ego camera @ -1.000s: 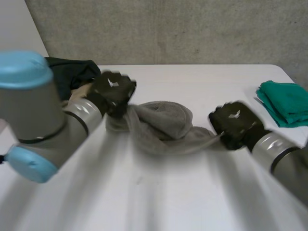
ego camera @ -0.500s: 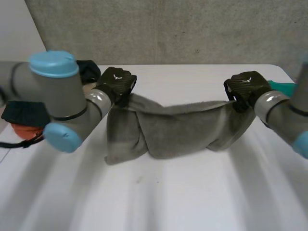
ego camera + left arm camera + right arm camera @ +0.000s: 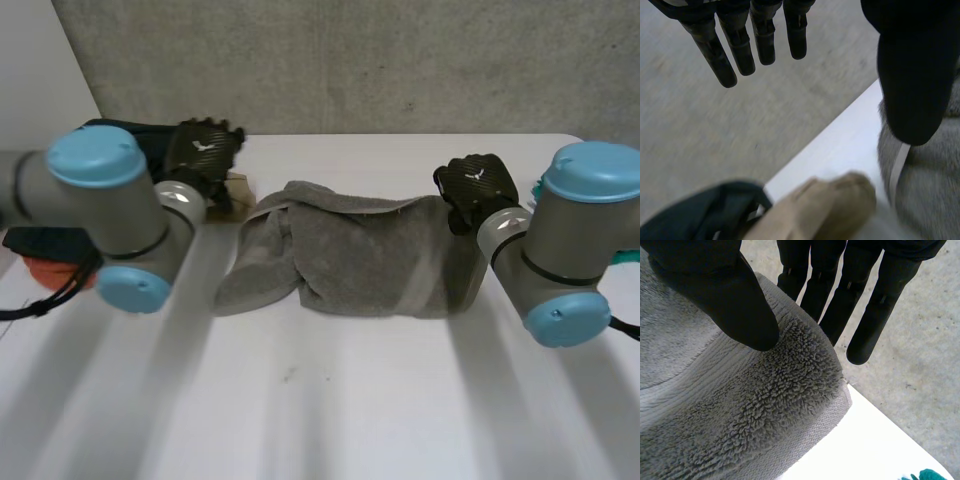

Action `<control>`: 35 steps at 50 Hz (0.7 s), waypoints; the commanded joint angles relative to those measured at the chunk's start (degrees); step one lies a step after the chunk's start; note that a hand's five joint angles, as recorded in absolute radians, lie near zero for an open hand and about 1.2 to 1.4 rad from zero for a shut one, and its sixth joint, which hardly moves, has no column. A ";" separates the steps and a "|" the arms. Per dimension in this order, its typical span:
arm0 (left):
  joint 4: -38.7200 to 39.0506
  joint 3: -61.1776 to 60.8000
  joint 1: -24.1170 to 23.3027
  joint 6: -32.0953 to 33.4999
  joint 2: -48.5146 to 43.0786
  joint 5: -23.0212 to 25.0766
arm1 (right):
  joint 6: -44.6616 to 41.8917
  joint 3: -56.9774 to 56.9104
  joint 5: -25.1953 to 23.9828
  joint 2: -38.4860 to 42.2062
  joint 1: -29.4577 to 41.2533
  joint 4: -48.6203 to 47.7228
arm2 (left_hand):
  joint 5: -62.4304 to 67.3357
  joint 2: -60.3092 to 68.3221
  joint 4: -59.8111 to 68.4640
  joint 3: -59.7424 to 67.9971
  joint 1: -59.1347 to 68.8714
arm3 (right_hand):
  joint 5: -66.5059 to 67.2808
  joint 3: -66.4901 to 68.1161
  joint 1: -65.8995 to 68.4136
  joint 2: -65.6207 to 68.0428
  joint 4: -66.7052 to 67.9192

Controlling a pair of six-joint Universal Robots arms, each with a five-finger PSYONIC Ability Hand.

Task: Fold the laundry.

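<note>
A grey towel (image 3: 360, 255) lies bunched across the middle of the white table (image 3: 350, 400), its left end folded over itself. My left hand (image 3: 203, 150) hovers off the towel's back left end, near the table's far edge. In the left wrist view its fingers (image 3: 755, 35) are straight and spread from the thumb, holding nothing, with the towel (image 3: 935, 190) beside the thumb. My right hand (image 3: 478, 185) is at the towel's back right corner. There the thumb (image 3: 730, 295) presses on top of the towel (image 3: 740, 425) and the fingers reach behind its edge, pinching it.
A dark cloth (image 3: 130, 135) lies at the back left with a beige cloth (image 3: 830, 200) next to it, close under my left hand. An orange thing (image 3: 55, 272) sits at the left edge. A teal cloth (image 3: 927, 475) lies beyond my right arm.
The towel hung stretched between both hands; now it lies slack on the table. My left hand has let go and drawn back to the left. My right hand has moved inward, still gripping.
</note>
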 commanded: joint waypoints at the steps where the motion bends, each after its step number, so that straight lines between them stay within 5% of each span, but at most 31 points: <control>1: -10.18 -5.90 3.74 -13.36 6.45 -2.56 | -0.01 4.85 -5.44 -6.86 -0.33 0.18 | 1.35 0.53 1.07 0.51 1.06 | 13.32 12.28 15.60 12.58 11.42; 6: -13.97 -8.02 5.59 -25.23 6.37 0.94 | 0.87 7.75 -10.97 -14.15 -2.17 0.36 | 0.52 -0.30 0.23 -0.32 0.23 | 13.32 12.28 15.60 12.58 11.42; 31: -8.52 13.43 2.17 -25.95 -16.92 16.60 | 6.94 15.49 -23.02 -39.56 -3.49 0.62 | 8.41 7.59 8.13 7.57 8.12 | 13.32 12.28 15.60 12.58 11.42; 35: -8.43 13.61 1.38 -25.51 -16.92 15.81 | 8.08 14.79 -22.76 -40.44 -5.25 0.36 | 40.45 39.62 40.16 39.60 40.16 | 13.32 12.28 15.60 12.58 11.42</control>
